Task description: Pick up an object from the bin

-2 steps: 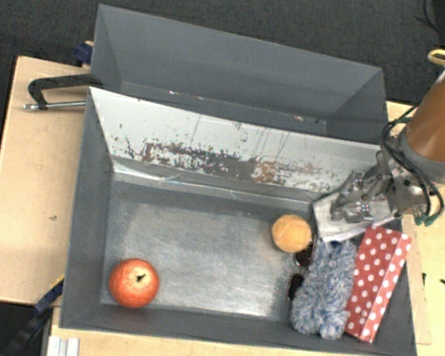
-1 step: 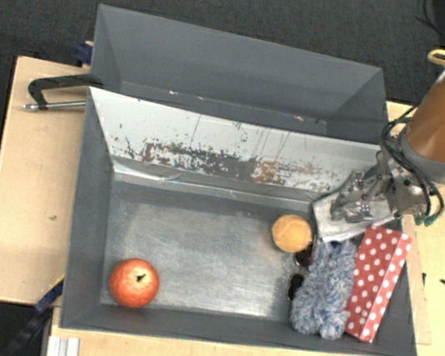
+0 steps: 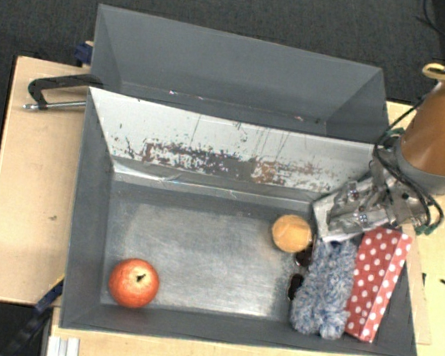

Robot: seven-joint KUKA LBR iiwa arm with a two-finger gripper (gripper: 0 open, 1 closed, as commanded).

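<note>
The gripper [image 3: 342, 218] stood at the right side of the bin [image 3: 194, 248], directly over the upper end of a fuzzy blue-grey cloth [image 3: 323, 291]. Whether it was open, closed or holding anything could not be told. An orange ball [image 3: 290, 232] lay just beside it. A red white-dotted packet [image 3: 376, 279] touched the cloth. A red apple [image 3: 134, 282] lay well apart, near-left

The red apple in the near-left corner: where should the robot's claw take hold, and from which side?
Probably from straight above, closing round its widest middle. The apple is round, so a grip higher or lower would likely slip off. It sits close to the bin's front wall, so a sideways approach looks blocked; above is open.
</note>
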